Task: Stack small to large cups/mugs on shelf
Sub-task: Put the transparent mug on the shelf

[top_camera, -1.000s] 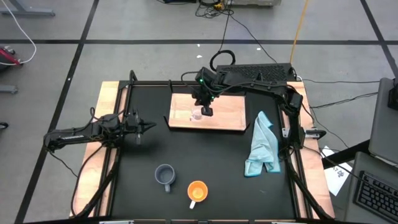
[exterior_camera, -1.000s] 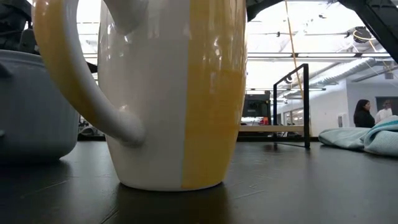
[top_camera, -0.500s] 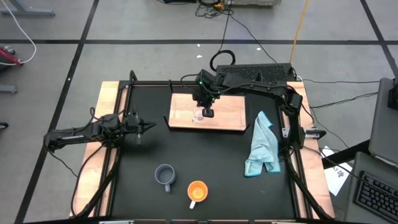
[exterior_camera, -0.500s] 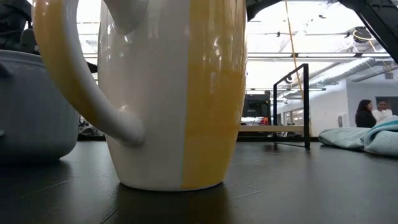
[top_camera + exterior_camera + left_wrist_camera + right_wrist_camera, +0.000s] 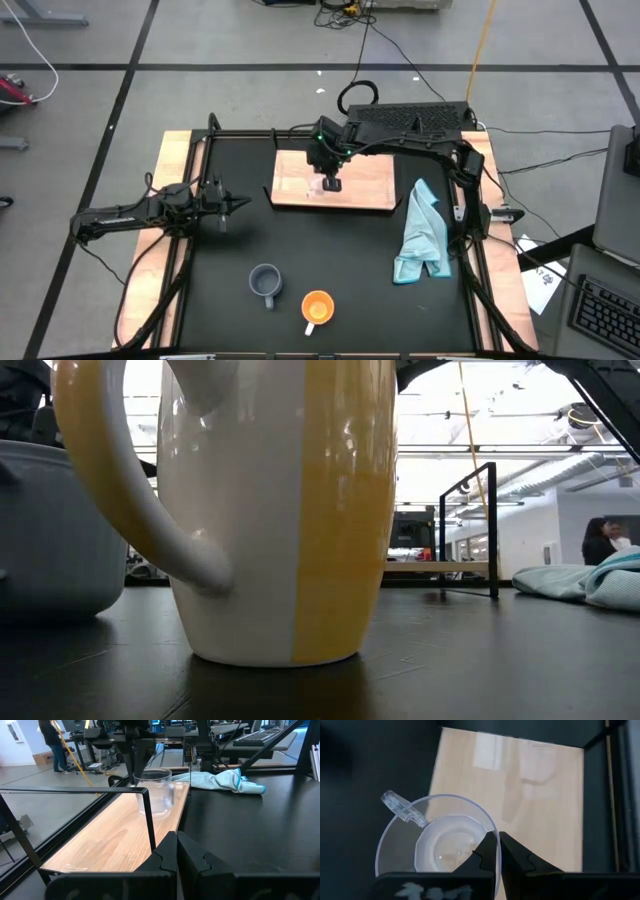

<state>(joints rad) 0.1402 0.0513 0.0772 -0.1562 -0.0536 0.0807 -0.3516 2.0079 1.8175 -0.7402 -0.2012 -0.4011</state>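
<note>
The clear glass cup (image 5: 437, 842) is upright over the near-left part of the light-wood shelf (image 5: 370, 185), also seen in the left wrist view as the cup (image 5: 156, 790). My right gripper (image 5: 331, 184) is shut on it from above. The blue-grey mug (image 5: 265, 283) and the orange mug (image 5: 317, 307) with its white handle stand on their bases on the black table near the front edge. My left gripper (image 5: 235, 205) waits shut at the table's left, touching nothing. My right gripper pinches the glass cup's rim (image 5: 492, 829) on the side roughly opposite its small handle tab (image 5: 395, 802), one finger inside the cup and one outside. The fingers slant down from the far side. The cup stays upright, its base (image 5: 155, 812) at the shelf's surface; whether it rests there I cannot tell.
A light-blue cloth (image 5: 422, 235) lies crumpled on the table to the right of the shelf. A thin black metal frame (image 5: 147, 815) runs around the table top and past the shelf's left end. Bare black table lies between the shelf and the two mugs.
</note>
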